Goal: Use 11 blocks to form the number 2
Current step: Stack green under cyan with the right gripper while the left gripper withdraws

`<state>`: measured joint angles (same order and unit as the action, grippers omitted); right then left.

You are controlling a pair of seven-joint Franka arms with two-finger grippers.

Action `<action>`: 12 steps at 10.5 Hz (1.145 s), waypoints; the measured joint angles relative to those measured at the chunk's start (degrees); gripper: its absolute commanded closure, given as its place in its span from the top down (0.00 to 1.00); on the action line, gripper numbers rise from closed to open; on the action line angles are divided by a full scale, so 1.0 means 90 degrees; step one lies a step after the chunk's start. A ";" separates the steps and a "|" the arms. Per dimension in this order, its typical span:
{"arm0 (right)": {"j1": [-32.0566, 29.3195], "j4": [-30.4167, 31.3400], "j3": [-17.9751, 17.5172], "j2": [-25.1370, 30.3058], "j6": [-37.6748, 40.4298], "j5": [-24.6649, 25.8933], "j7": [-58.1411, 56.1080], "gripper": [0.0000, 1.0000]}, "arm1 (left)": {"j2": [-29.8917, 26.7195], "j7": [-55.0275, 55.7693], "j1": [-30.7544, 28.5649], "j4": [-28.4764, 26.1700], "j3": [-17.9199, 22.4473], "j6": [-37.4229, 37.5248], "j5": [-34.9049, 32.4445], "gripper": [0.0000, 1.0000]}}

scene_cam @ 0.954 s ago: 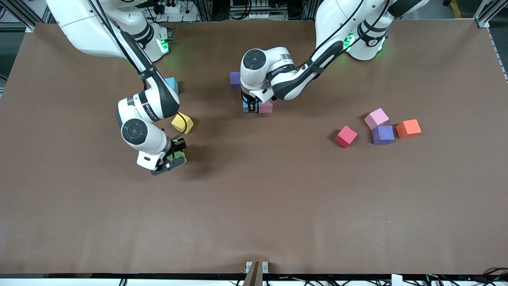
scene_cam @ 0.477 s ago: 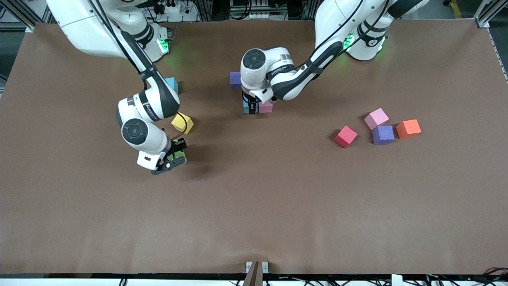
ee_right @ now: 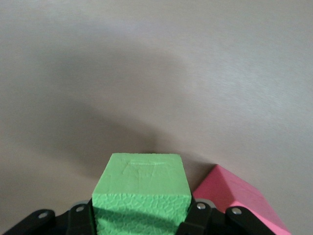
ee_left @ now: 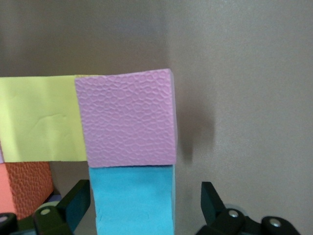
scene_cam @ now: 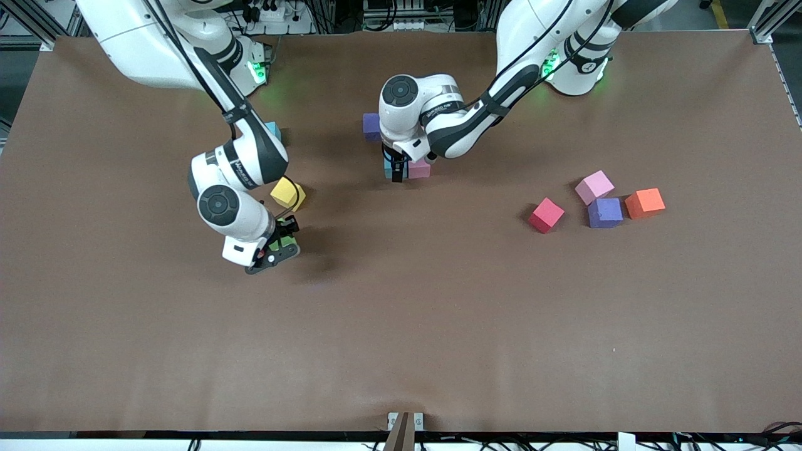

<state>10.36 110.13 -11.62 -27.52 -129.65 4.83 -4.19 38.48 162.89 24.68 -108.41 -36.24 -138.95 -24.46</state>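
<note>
Foam cubes: two purple cubes (scene_cam: 371, 125) (scene_cam: 604, 212), two pink cubes (scene_cam: 418, 169) (scene_cam: 594, 186), two blue cubes (scene_cam: 274, 131) (ee_left: 133, 200), two yellow cubes (scene_cam: 288, 193) (ee_left: 39, 117), three red cubes (scene_cam: 546, 215) (ee_left: 24, 188) (ee_right: 242, 203), one orange cube (scene_cam: 644, 203), one green cube (ee_right: 142, 188).

White arms (scene_cam: 250, 156) with black joints and cables — green base lights.

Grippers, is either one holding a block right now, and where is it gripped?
The right gripper is shut on the green block, pinching two facing sides. The left gripper is open astride the blue block, holding nothing.
</note>
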 measured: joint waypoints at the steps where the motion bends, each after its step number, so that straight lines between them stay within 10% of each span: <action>1: 0.0023 0.0000 -0.0039 0.0013 0.0019 0.0001 -0.0228 0.00 | -0.0004 -0.0001 0.0001 0.0008 -0.0005 0.0000 -0.0005 1.00; 12: -0.0074 0.0938 -0.0066 0.1144 0.0318 0.0002 -0.1667 0.00 | -0.0191 -0.0204 -0.0218 0.0058 -0.0556 0.0444 -0.0011 1.00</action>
<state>9.70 118.57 -12.21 -17.23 -126.78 4.85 -19.19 36.76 161.05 22.71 -107.88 -41.24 -134.95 -24.56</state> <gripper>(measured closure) 0.410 0.000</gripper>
